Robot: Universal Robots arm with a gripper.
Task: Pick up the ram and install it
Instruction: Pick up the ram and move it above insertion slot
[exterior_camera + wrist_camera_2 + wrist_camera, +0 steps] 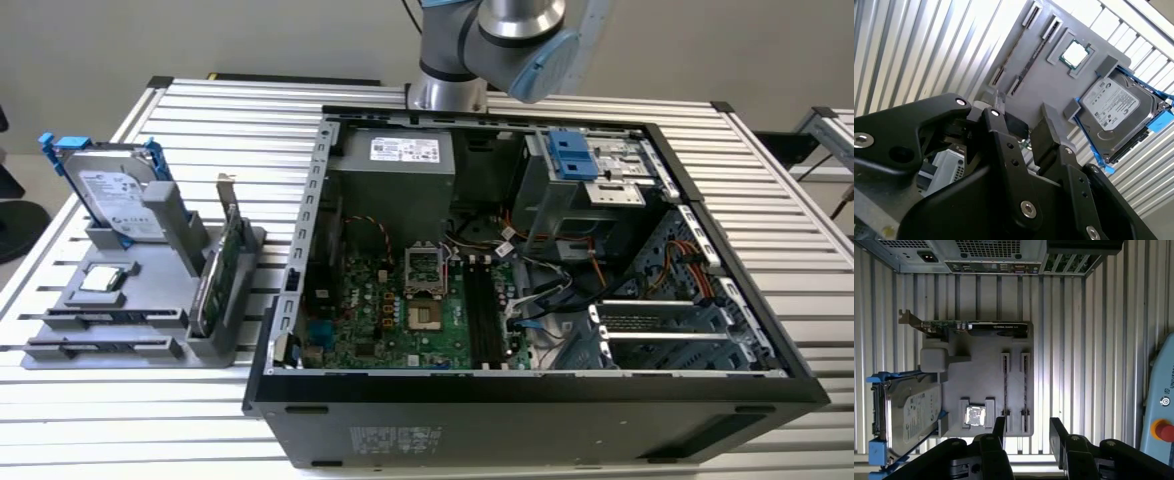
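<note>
The ram shows as a thin dark strip seen edge-on [1025, 387], standing in a narrow slot of the grey holder [981, 347]; a second strip like it [1005, 387] fills the slot beside it. In the second wrist view the same strip [1030, 62] runs along the holder [1054, 85]. My gripper [1028, 432] hangs above the holder at one end of these slots, apart from them. It is open, with nothing between its black fingers [1056, 430]. The second wrist view also has the gripper [1026, 132] open and empty.
On the holder [134, 300] also stand a silver hard drive with blue rails [114, 195], a green expansion card [220, 265] and a small square chip [104, 280]. The open computer case [534, 395] sits to the exterior view's right, motherboard [387, 310] exposed. The table is slatted metal.
</note>
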